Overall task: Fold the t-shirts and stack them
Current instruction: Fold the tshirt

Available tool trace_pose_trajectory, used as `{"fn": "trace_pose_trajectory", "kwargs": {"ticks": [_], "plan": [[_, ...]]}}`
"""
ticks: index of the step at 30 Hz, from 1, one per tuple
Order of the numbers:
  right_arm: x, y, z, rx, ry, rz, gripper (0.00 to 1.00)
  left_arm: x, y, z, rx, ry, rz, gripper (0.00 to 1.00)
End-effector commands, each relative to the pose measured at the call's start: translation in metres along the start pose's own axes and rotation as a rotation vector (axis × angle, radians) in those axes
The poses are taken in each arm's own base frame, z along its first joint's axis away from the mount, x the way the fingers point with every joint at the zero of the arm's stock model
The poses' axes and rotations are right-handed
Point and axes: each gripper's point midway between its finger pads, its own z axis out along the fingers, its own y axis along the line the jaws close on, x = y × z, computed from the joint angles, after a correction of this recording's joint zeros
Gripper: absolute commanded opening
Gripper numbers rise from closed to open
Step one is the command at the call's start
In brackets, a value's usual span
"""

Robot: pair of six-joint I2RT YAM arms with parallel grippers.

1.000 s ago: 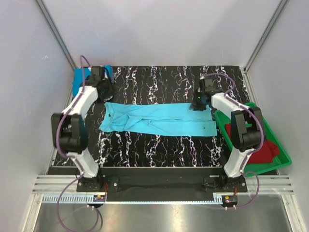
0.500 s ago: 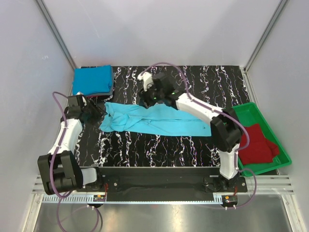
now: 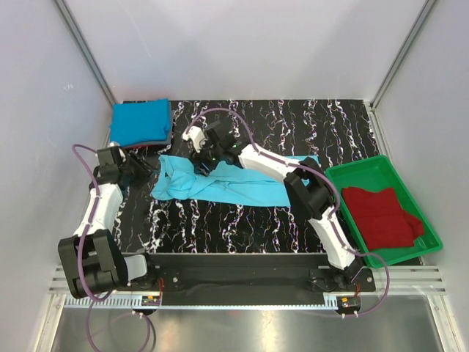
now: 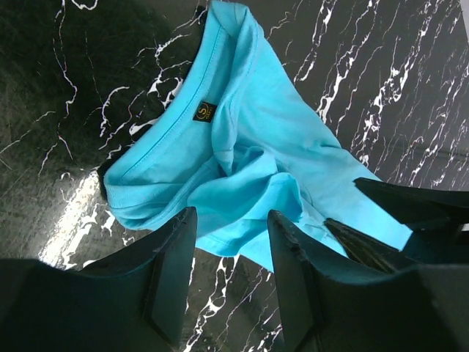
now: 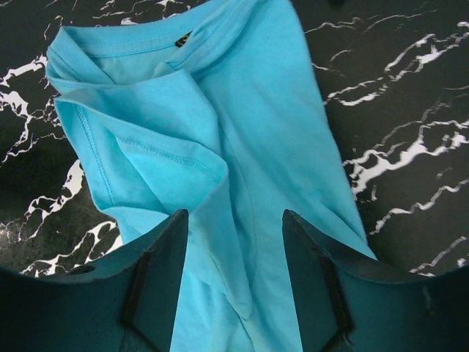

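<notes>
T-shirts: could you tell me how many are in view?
At least 5: turquoise shirt mid-table, blue shirt folded at the far-left corner, grey and red shirts showing under it, dark red shirt in the green tray. Others may be hidden underneath.

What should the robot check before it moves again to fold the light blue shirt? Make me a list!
1. Left gripper open above the collar end: ok.
2. Right gripper open, holding nothing: ok.
3. Turquoise shirt lying smooth: not ok, it is bunched and wrinkled near the collar.
4. Folded blue shirt tidy in the far left corner: ok.
5. Red shirt inside the green tray: ok.
6. Cloth under the right arm lying flat: cannot tell, the arm hides it.
</notes>
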Motion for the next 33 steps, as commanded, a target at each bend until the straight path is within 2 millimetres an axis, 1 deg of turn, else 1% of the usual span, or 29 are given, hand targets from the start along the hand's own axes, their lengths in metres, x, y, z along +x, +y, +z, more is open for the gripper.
{"fn": "trace_pose_trajectory", "kwargs": {"ticks": [1, 3, 5, 6, 8, 9, 10, 12, 14, 15, 16, 17, 20, 24, 25, 28, 32, 33], "plan": [[-0.018, 0.019, 0.013, -0.001, -0.020, -0.047, 0.61, -0.009, -0.010, 0.003, 0.050, -0.025, 0.003, 0.48], [-0.017, 0.017, 0.017, 0.039, -0.006, -0.045, 0.59, -0.008, -0.011, 0.004, 0.056, -0.013, 0.005, 0.47], [-0.015, 0.021, 0.019, 0.054, 0.004, -0.060, 0.57, -0.007, -0.010, 0.005, 0.057, -0.012, 0.014, 0.47], [-0.012, 0.015, 0.019, 0.112, 0.019, -0.064, 0.56, -0.007, -0.010, 0.004, 0.056, -0.011, 0.016, 0.47], [-0.006, 0.013, 0.021, 0.157, 0.041, -0.076, 0.53, -0.007, -0.010, 0.005, 0.055, -0.010, 0.021, 0.47], [-0.002, 0.007, 0.021, 0.192, 0.058, -0.080, 0.52, -0.007, -0.009, 0.005, 0.055, -0.010, 0.021, 0.47], [0.003, 0.006, 0.020, 0.203, 0.069, -0.078, 0.49, -0.006, -0.009, 0.006, 0.052, -0.008, 0.018, 0.47], [0.004, 0.003, 0.018, 0.234, 0.077, -0.079, 0.44, -0.006, -0.008, 0.006, 0.050, -0.008, 0.016, 0.47], [0.003, 0.006, 0.013, 0.244, 0.079, -0.080, 0.37, -0.005, -0.008, 0.006, 0.048, -0.006, 0.017, 0.47], [0.003, 0.008, 0.011, 0.241, 0.081, -0.079, 0.35, -0.006, -0.007, 0.006, 0.043, -0.010, 0.019, 0.47], [0.004, 0.009, 0.008, 0.241, 0.082, -0.074, 0.31, -0.006, -0.006, 0.005, 0.038, -0.010, 0.023, 0.47], [0.004, 0.013, 0.008, 0.236, 0.083, -0.073, 0.18, -0.005, -0.004, 0.006, 0.031, -0.011, 0.022, 0.47], [0.004, 0.012, 0.002, 0.260, 0.086, -0.063, 0.00, -0.003, -0.002, 0.005, 0.025, -0.007, 0.024, 0.47], [-0.002, 0.026, -0.007, 0.245, 0.071, -0.033, 0.00, 0.002, 0.010, 0.004, -0.031, -0.011, 0.032, 0.46], [-0.005, 0.029, -0.014, 0.243, 0.062, -0.024, 0.00, 0.005, 0.013, 0.003, -0.044, -0.007, 0.045, 0.46], [-0.011, 0.043, -0.024, 0.228, 0.044, 0.019, 0.00, 0.013, 0.017, 0.000, -0.052, -0.001, 0.053, 0.46], [-0.013, 0.052, -0.030, 0.221, 0.018, 0.064, 0.00, 0.031, 0.017, -0.001, -0.049, 0.026, 0.060, 0.44], [-0.009, 0.053, -0.030, 0.221, 0.020, 0.083, 0.00, 0.036, 0.018, 0.000, -0.058, 0.031, 0.060, 0.44]]}}
